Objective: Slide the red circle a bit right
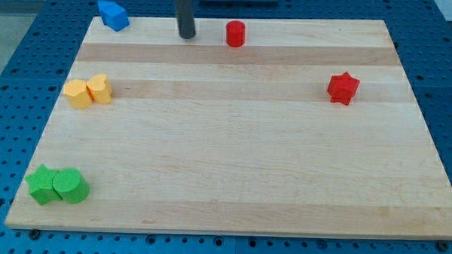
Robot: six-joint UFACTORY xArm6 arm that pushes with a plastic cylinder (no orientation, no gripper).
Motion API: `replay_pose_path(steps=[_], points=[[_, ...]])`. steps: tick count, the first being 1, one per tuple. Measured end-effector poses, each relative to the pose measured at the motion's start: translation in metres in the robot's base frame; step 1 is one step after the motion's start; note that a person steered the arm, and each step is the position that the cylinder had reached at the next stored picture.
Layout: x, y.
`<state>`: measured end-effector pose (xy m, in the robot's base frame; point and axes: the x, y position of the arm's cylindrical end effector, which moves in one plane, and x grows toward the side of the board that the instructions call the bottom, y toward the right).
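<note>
The red circle (235,34) is a short red cylinder standing near the top edge of the wooden board (232,165), a little left of centre. My tip (187,36) is the lower end of the dark rod, to the left of the red circle with a clear gap between them, at about the same height in the view. A red star (343,88) lies at the view's right, below the red circle.
A blue block (112,15) sits at the top left corner. Two yellow blocks (88,91) touch each other at the left edge. Two green blocks (56,186) touch each other at the bottom left corner. Blue perforated table surrounds the board.
</note>
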<state>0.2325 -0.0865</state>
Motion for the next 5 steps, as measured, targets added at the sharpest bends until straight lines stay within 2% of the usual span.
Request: replay_pose_path(steps=[2, 5], points=[[0.000, 0.078], [0.031, 0.150]])
